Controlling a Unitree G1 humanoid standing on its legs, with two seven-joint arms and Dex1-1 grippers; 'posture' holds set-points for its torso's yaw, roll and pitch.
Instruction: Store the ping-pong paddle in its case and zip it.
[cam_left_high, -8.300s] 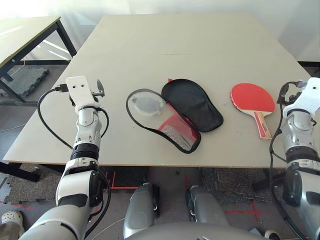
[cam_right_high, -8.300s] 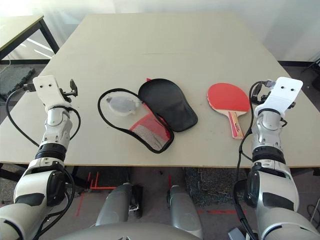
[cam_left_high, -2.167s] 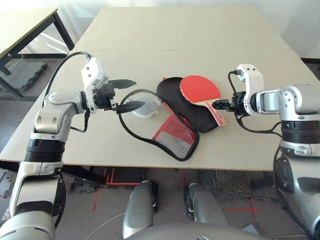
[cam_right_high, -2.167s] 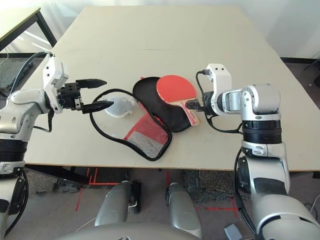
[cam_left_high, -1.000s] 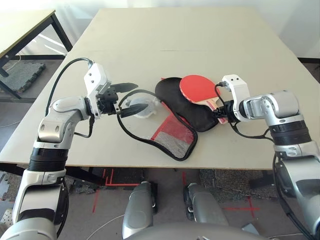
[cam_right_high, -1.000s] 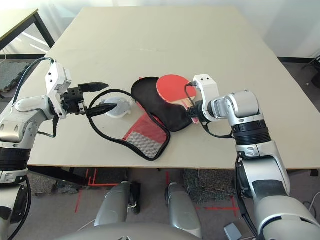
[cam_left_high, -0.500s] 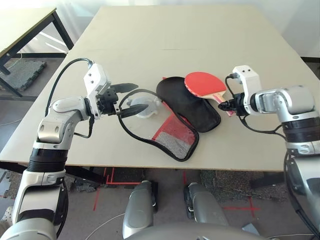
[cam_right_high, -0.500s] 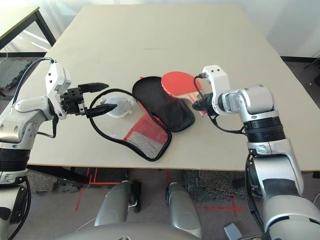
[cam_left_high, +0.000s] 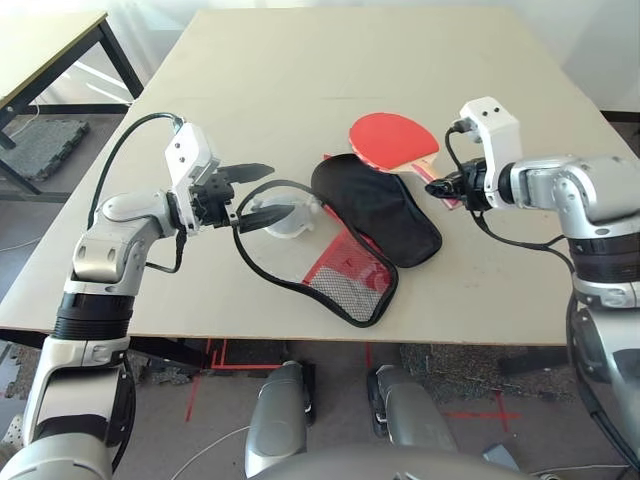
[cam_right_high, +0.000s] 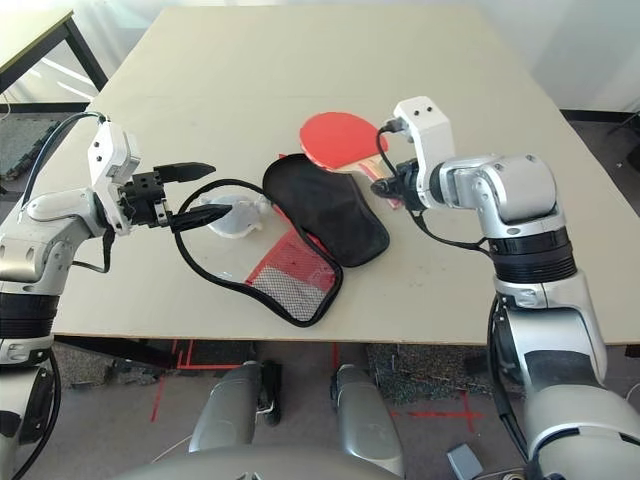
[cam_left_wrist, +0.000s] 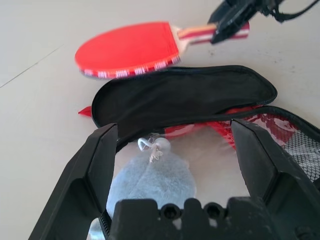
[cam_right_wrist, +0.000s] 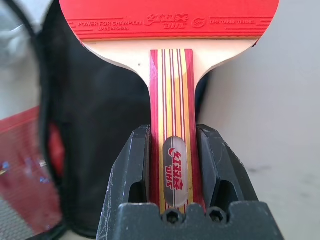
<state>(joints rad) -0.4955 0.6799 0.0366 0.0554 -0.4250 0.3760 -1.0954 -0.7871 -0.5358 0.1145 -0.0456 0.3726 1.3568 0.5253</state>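
The right gripper (cam_left_high: 437, 187) is clamped on the striped handle of the ping-pong paddle (cam_left_high: 393, 141), a black finger pressed to each side of the wood, as the right wrist view shows plainly. The paddle's red blade points away toward about ten o'clock from that gripper. It sits at the far edge of the case (cam_left_high: 372, 208), at roughly twelve o'clock from the black lining, and I cannot tell whether the blade rests on the table (cam_left_high: 330, 60) or hangs just above it.

The case lies open in the middle of the table. Its black-lined half lies flat, running from about ten o'clock down to four o'clock. The other half, red with black mesh, spreads toward the near edge at about six o'clock, ringed by the black zipper edge (cam_left_high: 300, 288).

The left gripper (cam_left_high: 250, 195) is at the case's nine o'clock side with its fingers spread apart. One finger reaches over the zipper loop and the other stands clear of it, farther from me. I cannot tell whether either touches the fabric. Between those fingers, inside the zipper loop, lies a small pale grey lump (cam_left_wrist: 152, 180) with a white cord (cam_left_wrist: 152, 147).
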